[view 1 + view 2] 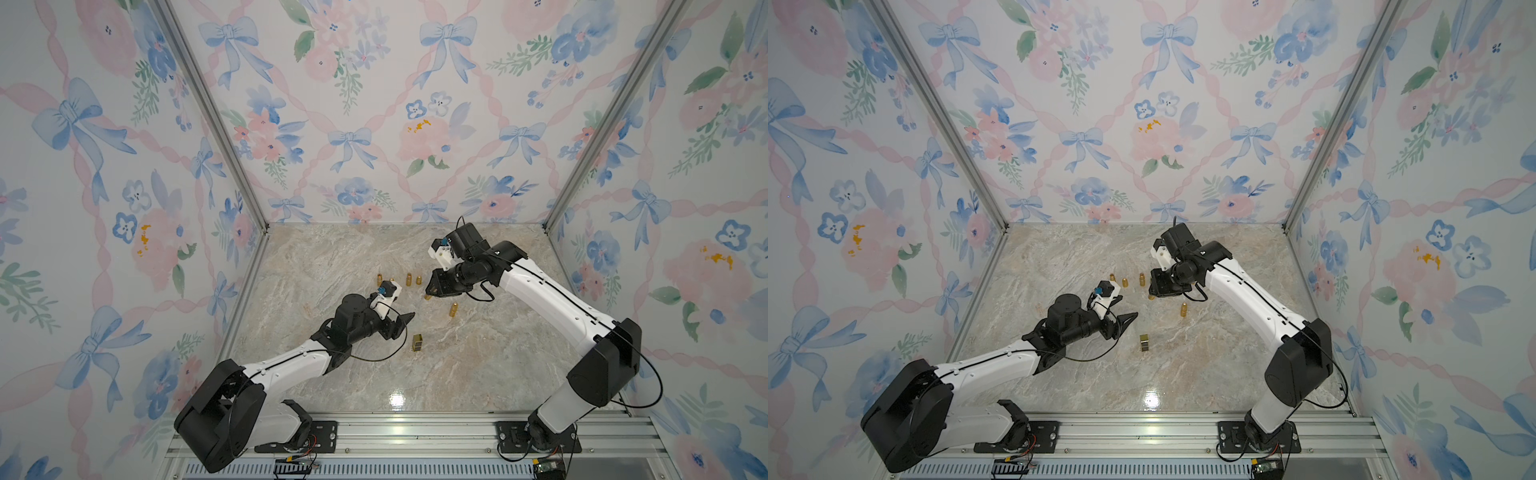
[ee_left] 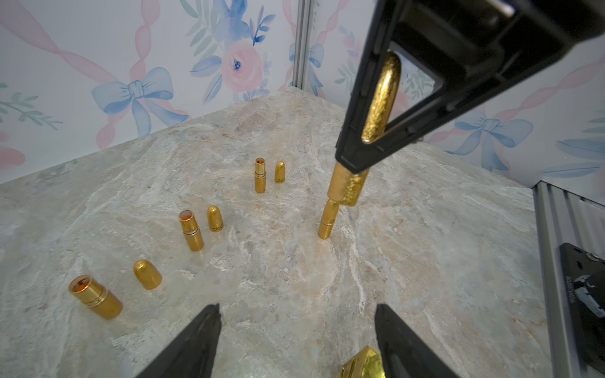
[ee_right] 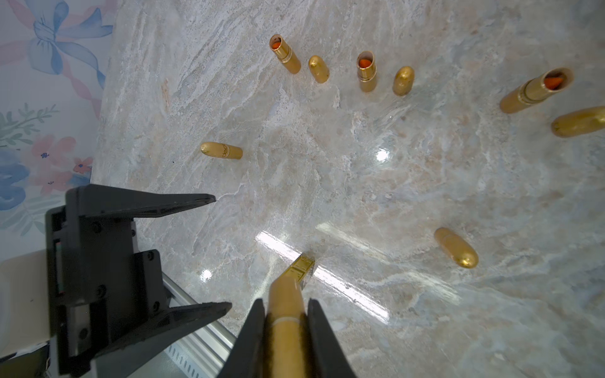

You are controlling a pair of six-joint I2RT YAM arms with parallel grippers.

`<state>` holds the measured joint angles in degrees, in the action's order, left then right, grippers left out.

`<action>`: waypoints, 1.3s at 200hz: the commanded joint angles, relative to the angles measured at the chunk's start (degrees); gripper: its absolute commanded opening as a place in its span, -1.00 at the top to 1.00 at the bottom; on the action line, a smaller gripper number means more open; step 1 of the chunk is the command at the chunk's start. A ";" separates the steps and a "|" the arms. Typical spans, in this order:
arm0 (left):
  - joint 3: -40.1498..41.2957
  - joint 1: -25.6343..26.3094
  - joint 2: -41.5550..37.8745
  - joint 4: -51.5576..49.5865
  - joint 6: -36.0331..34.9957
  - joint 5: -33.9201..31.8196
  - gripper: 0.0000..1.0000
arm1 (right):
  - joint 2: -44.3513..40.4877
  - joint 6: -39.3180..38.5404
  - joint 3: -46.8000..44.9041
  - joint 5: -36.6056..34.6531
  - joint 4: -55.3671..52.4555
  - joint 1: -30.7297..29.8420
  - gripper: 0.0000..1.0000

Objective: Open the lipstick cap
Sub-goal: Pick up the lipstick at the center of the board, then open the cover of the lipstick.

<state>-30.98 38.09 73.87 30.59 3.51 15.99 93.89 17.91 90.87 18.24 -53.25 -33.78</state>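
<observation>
Right gripper (image 3: 286, 302) clamped on our gold lipstick (image 2: 347, 186), its foot well above the marble table (image 1: 457, 365), left gripper (image 2: 296, 311) spread and empty nearby, we see bare marble between them, walls (image 1: 374, 124) well apart.

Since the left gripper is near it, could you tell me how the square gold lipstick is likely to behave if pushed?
The square gold lipstick stands upright, tall for its base, so a high push probably tips it. Its flat sides should keep it from rolling. The glossy table may let it slide.
</observation>
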 commanded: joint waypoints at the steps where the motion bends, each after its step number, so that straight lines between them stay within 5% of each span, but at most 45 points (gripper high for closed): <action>1: -2.98 1.44 2.41 2.92 -2.63 5.38 -0.40 | -1.90 -1.96 -1.32 6.09 -3.02 0.21 0.54; 208: -6.13 4.15 7.26 7.36 -0.57 5.87 0.96 | -2.04 -0.43 -4.50 9.48 0.31 0.03 0.54; 260: -4.33 4.10 5.88 7.29 0.29 2.96 1.00 | -3.86 0.11 -4.38 5.40 1.04 0.03 0.16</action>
<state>-36.14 41.95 80.49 36.42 2.81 20.43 92.36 17.82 87.02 26.06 -52.90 -33.74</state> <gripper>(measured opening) 0.194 0.393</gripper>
